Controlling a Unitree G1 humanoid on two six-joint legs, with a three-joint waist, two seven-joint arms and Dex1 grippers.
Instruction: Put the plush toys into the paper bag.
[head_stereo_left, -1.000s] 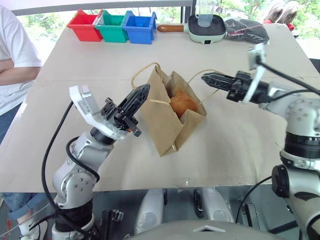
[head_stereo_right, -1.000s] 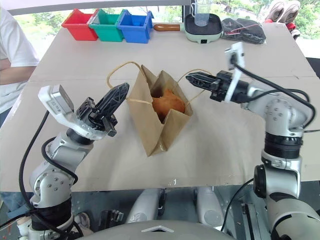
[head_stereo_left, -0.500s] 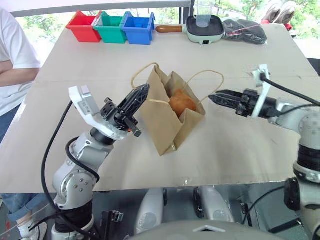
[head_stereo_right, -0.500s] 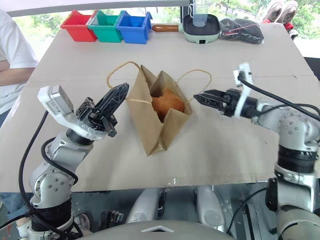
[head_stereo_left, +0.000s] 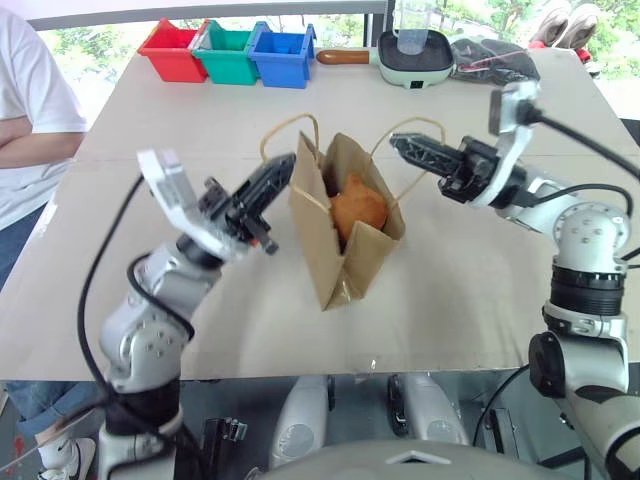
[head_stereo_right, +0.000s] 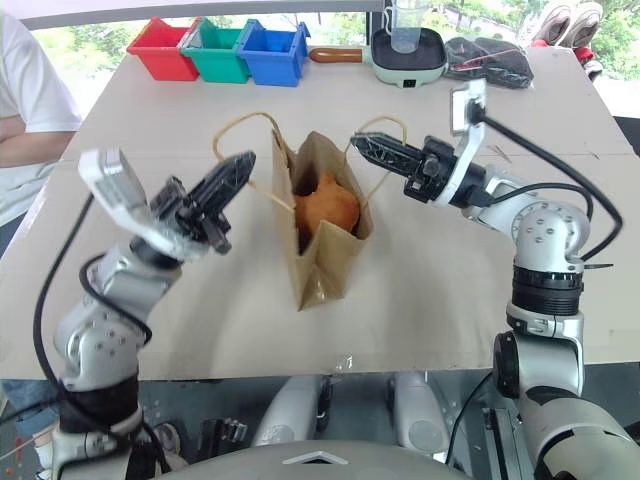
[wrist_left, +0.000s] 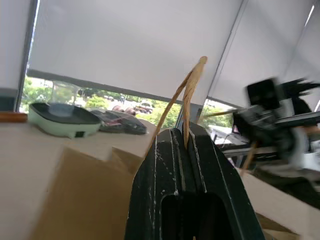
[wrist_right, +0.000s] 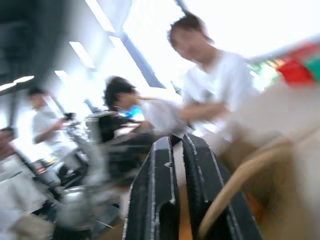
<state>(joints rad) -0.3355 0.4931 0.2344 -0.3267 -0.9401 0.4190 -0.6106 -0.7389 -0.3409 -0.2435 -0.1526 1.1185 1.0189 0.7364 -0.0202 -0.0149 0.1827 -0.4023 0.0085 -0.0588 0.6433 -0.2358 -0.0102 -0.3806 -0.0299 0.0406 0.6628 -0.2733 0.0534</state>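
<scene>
We look down over a pale counter (head_stereo_left: 480, 290). Near the middle stands the brown paper bag (head_stereo_left: 350, 245), upright with its mouth open. An orange-brown plush toy (head_stereo_left: 358, 208) sits inside it, its rounded top showing at the opening.

To the left of the bag, our left pincer (head_stereo_left: 282, 166) is closed tight on the bag's left rope handle (head_stereo_left: 283, 135). In the left wrist view the tan rope rises from between the black fingers (wrist_left: 172, 165), which meet with no gap.

To the right of the bag, our right pincer (head_stereo_left: 400, 143) reaches in at the right rope handle (head_stereo_left: 415, 127). Its fingers are closed together, and the tips sit at the loop. In the right wrist view a tan rope curves just beside the fingers (wrist_right: 162, 190), but we cannot tell whether the rope is pinched between them.

At the far edge of the counter, on the left, three bins stand in a row touching one another: red (head_stereo_left: 170, 50), green (head_stereo_left: 225, 52) and blue (head_stereo_left: 283, 55). Farther right sits a pale green pan (head_stereo_left: 415, 52) with a brown handle, and a clear cup (head_stereo_left: 412, 17) stands in it. A dark bundle (head_stereo_left: 490, 55) lies just right of the pan.

At the left edge, beside the counter, is a person in a white shirt (head_stereo_left: 30, 110).
</scene>
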